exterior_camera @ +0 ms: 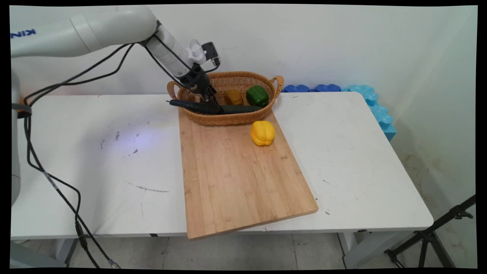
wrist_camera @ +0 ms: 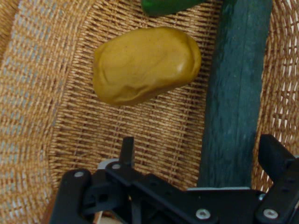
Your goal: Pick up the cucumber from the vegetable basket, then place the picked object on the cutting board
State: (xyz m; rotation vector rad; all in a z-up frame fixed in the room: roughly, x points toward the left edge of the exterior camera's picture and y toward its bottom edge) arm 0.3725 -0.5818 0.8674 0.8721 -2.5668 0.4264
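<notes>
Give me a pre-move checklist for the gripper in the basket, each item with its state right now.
1. Gripper open: ok, fingers apart.
2. Cucumber between the fingers: ok.
3. Fingers touching the cucumber: cannot tell.
4. Potato clear of the fingers: ok, it lies apart.
5. Cucumber wholly inside the basket: not ok, one end pokes over the rim.
6. Cutting board bare: not ok, a yellow pepper sits on it.

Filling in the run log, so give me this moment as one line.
gripper: open, astride cucumber | basket: cucumber, potato, green pepper | board: yellow pepper
</notes>
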